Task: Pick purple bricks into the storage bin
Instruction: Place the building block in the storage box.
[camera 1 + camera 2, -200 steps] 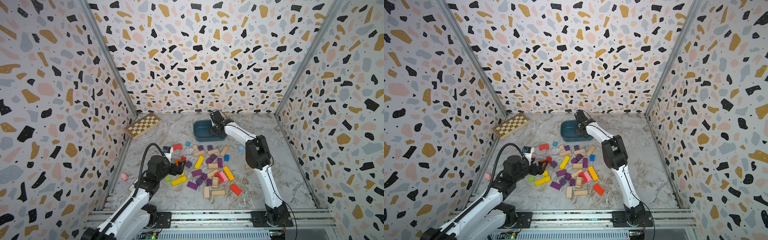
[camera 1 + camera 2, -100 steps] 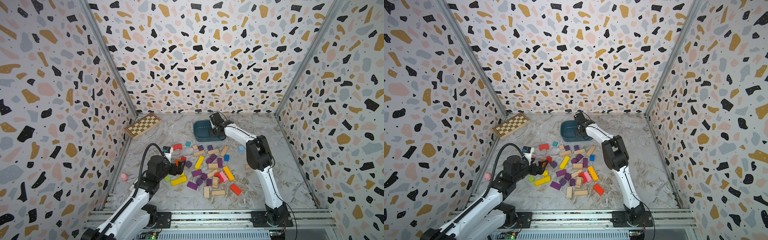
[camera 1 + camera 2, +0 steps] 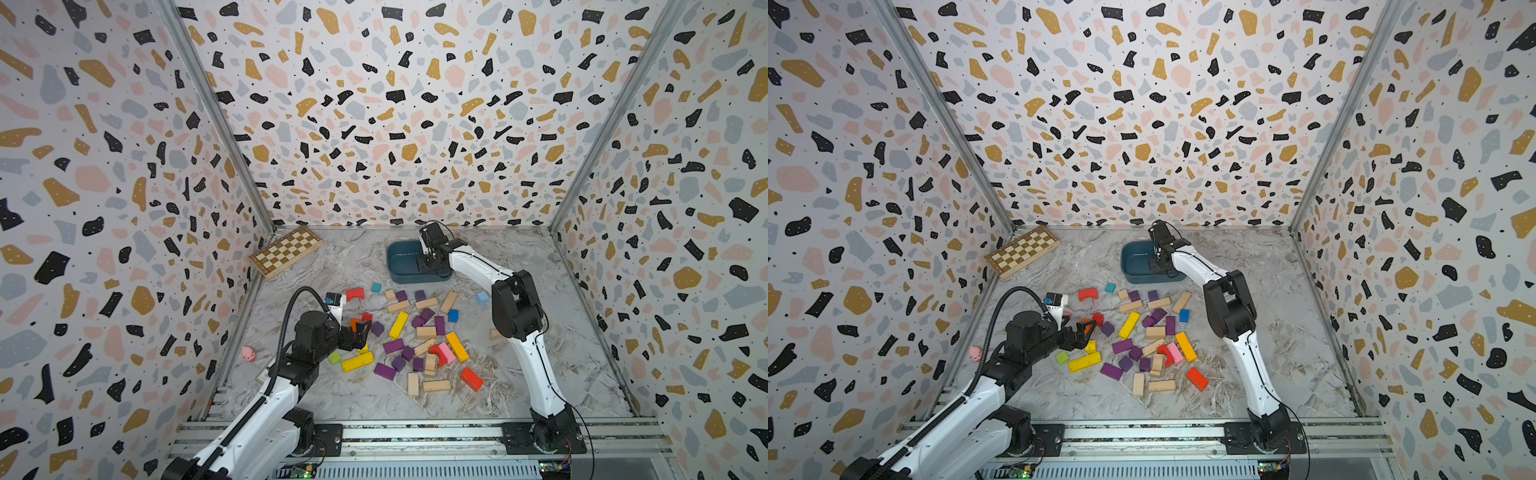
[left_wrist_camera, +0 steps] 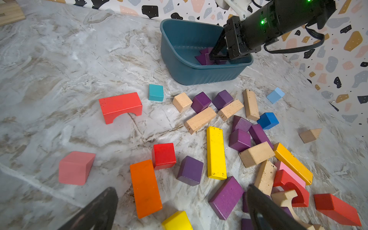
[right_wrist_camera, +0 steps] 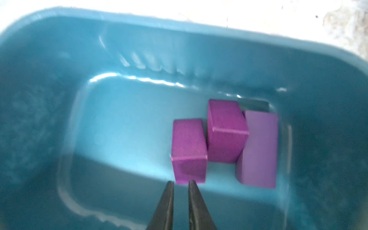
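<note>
The right hand (image 5: 180,182) has just clenched empty over three purple bricks (image 5: 188,149) lying in the storage bin (image 3: 395,262), mid-frame in a top view, so that drop seems done, while the released left hand (image 3: 362,334) hovers by the many left on the worktop (image 3: 332,266).

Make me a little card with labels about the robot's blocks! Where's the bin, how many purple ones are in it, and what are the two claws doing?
bin: storage bin, at the back of the table
inside it: three purple bricks, close together at one end
left out: many loose purple bricks, mixed into the coloured pile
right claw: right gripper shut, empty, down in the bin beside those bricks
left claw: left gripper open, empty, over the pile
extra: chessboard in a back corner
</note>
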